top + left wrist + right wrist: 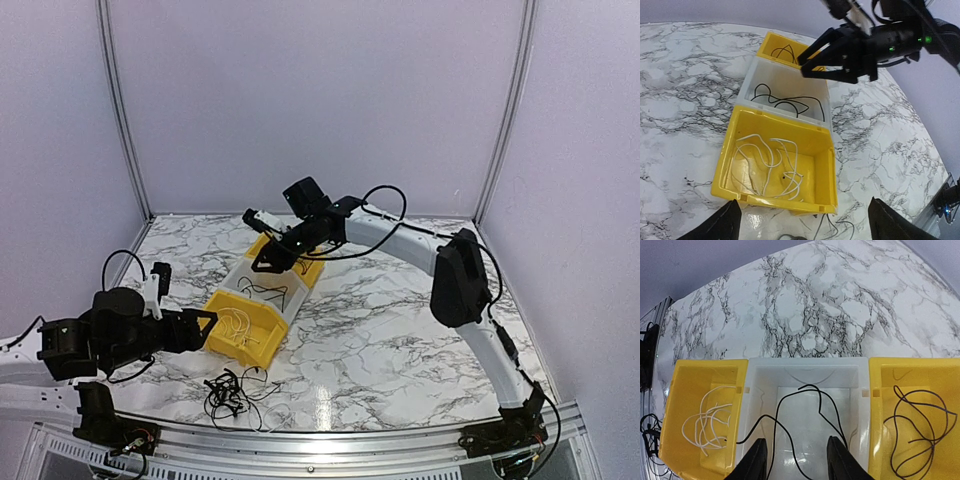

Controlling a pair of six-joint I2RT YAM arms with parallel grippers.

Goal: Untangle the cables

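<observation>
Over the translucent white bin [805,361], the right pincer [797,440] hangs wide, empty; the thin black cable [812,385] spills toward the white cord [702,420] in the yellow plastic bin [690,370] and may tangle.

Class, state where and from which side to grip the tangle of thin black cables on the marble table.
Probably a loose outer loop of the tangle of thin black cables, from straight above: it lies flat on the marble table, loops spread outward.

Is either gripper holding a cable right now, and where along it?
Nothing is held: the left gripper and right gripper are both open and empty. The black cable lies in the white bin.
</observation>
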